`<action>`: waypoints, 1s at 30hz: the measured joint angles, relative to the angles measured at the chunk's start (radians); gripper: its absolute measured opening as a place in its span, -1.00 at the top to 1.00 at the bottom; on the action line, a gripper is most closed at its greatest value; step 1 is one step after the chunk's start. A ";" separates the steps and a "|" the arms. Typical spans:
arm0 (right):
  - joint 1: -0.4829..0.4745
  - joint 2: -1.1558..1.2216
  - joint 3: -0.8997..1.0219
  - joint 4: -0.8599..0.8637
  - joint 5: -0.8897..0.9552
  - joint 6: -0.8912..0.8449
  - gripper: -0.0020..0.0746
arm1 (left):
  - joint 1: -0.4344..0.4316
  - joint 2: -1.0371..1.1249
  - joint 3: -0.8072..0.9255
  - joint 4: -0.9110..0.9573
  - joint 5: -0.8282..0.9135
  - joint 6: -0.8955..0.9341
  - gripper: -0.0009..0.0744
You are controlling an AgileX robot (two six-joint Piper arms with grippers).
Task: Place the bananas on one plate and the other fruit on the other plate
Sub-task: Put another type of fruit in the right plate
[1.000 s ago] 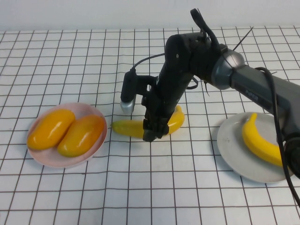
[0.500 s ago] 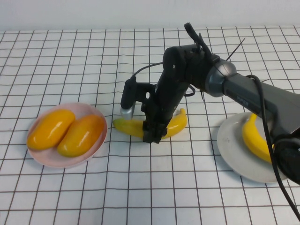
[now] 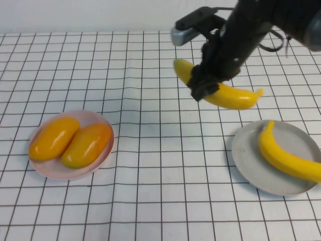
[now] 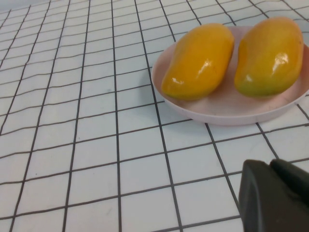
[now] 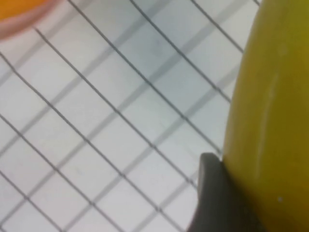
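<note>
Grid cloth (image 3: 125,191); right gripper (image 3: 204,86) fingers clenched on raised banana (image 3: 228,95); left gripper (image 4: 275,198) near pink plate (image 4: 222,113), fingers unclear.

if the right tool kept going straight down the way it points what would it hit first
Probably the bare checkered table, left of the grey plate. The right tool holds a banana aloft, so that would touch first. Depth is unclear. The left tool sits near the pink plate.

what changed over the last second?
The right gripper, shut on the second banana, lifted it off the table and carried it up and toward the grey plate. Unchanged: the other banana on that plate, both mangoes on the pink plate. Left gripper is parked near the pink plate.
</note>
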 joint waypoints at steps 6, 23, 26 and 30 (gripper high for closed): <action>-0.030 -0.176 0.378 -0.084 -0.062 0.159 0.12 | 0.000 0.000 0.000 0.000 0.000 0.000 0.98; -0.030 -0.305 0.836 -0.109 -0.330 0.366 0.12 | 0.000 0.000 0.000 0.000 0.000 0.000 0.98; -0.030 -0.305 0.836 -0.118 -0.338 0.380 0.12 | 0.000 0.000 0.000 0.000 0.000 0.000 0.98; -0.030 -0.305 0.836 -0.196 -0.338 0.458 0.04 | 0.000 0.000 0.000 0.000 0.000 0.000 0.98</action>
